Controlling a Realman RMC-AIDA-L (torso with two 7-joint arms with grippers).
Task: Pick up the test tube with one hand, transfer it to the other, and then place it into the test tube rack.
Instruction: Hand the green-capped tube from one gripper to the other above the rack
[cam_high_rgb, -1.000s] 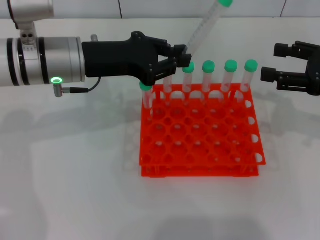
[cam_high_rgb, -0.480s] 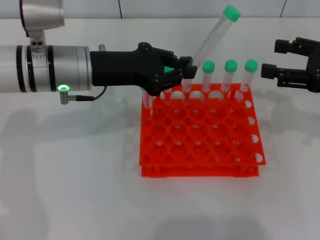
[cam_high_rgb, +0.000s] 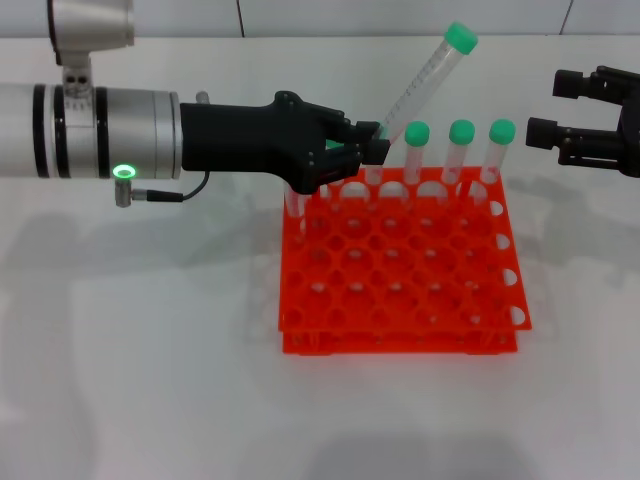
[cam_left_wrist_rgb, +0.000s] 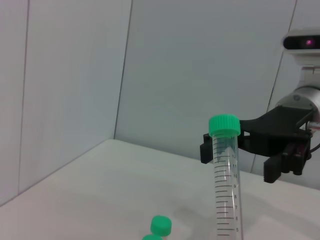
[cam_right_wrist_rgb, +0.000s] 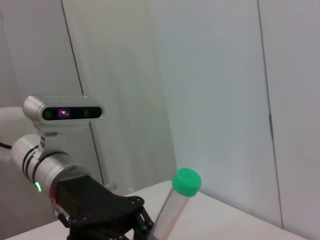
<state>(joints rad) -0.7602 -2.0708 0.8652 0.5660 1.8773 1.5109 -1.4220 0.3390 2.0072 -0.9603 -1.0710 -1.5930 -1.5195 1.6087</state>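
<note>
Table (cam_high_rgb: 140, 380), matte white and bare-looking, carries the rack (cam_high_rgb: 400, 270) near its far edge, slightly right of centre: a glossy orange-red plastic grid of round holes in two tiers, with capped tubes standing along its back row. Over the rack's far left corner the left gripper (cam_high_rgb: 365, 140), a black claw on a silver-grey wrist, is clamped on the lower end of the tube (cam_high_rgb: 420, 80), a slender clear plastic cylinder with printed graduations and a ribbed green screw cap. The tube is lifted clear of the holes and leans, cap up, toward the table's far right. The right gripper (cam_high_rgb: 545, 110) hangs near the right edge, level with the row of caps, prongs spread and holding nothing. The handover looks like the next step, and it carries the risks: smooth plastic gripped only at its low end could pivot or slip when the second claw closes on it, and the slant means the right prongs may meet the cap or graze the neighbouring tubes (cam_high_rgb: 460, 150) and tip them.
</note>
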